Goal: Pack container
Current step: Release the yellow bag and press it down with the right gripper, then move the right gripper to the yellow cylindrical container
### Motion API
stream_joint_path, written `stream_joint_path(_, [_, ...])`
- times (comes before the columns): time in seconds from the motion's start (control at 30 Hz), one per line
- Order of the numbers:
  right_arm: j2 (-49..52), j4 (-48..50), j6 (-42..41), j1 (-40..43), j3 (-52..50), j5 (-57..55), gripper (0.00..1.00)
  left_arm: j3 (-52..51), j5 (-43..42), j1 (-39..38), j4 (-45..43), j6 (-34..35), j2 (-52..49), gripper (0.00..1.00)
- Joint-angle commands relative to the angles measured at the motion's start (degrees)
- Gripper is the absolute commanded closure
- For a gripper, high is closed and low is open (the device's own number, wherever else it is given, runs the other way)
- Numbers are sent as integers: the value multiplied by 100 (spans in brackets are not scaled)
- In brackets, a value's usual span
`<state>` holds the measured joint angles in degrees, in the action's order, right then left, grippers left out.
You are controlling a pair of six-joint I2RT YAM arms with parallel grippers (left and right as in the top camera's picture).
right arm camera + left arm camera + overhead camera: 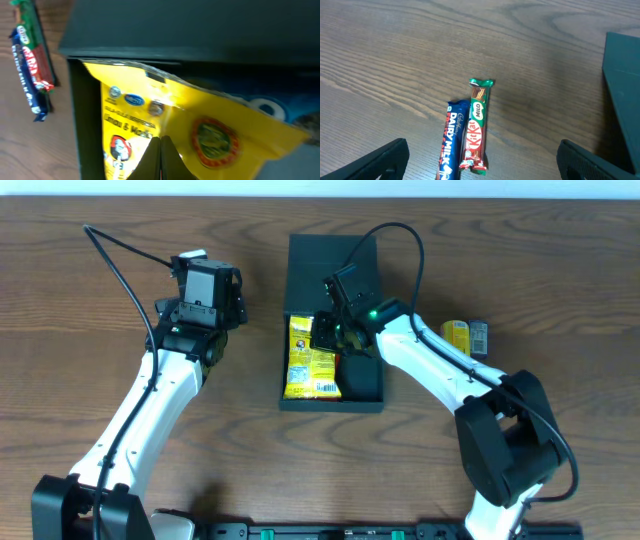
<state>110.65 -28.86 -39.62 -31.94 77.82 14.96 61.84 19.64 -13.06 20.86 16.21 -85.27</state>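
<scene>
Inside dark teal-black cardboard container (lid open), yellow plastic snack packet is being pinched by right gripper; left gripper is being held wide open, empty.

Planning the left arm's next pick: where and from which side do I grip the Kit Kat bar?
Best grip the Kit Kat bar from straight above, jaws across its narrow width at the far green end. It lies flat, and the Dairy Milk bar hugs its other half, leaving only that end's edges free.
</scene>
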Motion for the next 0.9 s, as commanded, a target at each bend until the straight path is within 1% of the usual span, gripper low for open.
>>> stream_joint_path(0.0, [111, 96, 369, -37, 7, 282, 99, 57, 17, 31, 22, -81, 63, 5])
stream_joint_path(0.13, [28, 118, 446, 39, 57, 511, 99, 57, 17, 31, 26, -83, 63, 5])
stream_joint_path(0.23, [-214, -138, 695, 221, 229, 588, 99, 57, 17, 31, 26, -83, 63, 5])
stream_joint_path(0.3, [-601, -474, 957, 494, 369, 586, 99, 57, 17, 31, 28, -81, 63, 4])
stream_joint_path(0.43, [-1419, -743, 1508, 1062, 415, 463, 99, 57, 17, 31, 28, -81, 63, 5])
stream_joint_path(0.47, [-1596, -874, 1635, 1209, 415, 273, 95, 57, 17, 31, 28, -81, 63, 5])
stream_joint_path(0.53, [-1860, -1364, 1722, 1550, 415, -496, 84, 57, 17, 31, 28, -81, 63, 5])
stream_joint_path(0.57, [-1919, -1661, 1725, 1725, 415, -920, 80, 57, 17, 31, 28, -81, 63, 5])
stream_joint_path(0.6, [-1926, -2048, 1751, 1941, 413, -1368, 72, 57, 17, 31, 28, -81, 63, 5])
stream_joint_path(0.63, [-1908, -2284, 1808, 2079, 398, -1567, 64, 57, 17, 31, 28, -81, 63, 5])
stream_joint_path(0.73, [-1757, -2671, 2149, 2378, 227, -1753, 48, 57, 15, 31, 26, -81, 63, 5])
stream_joint_path(0.87, [-1346, -2822, 2256, 2492, 94, -1886, 36, 57, 17, 31, 17, -81, 63, 4])
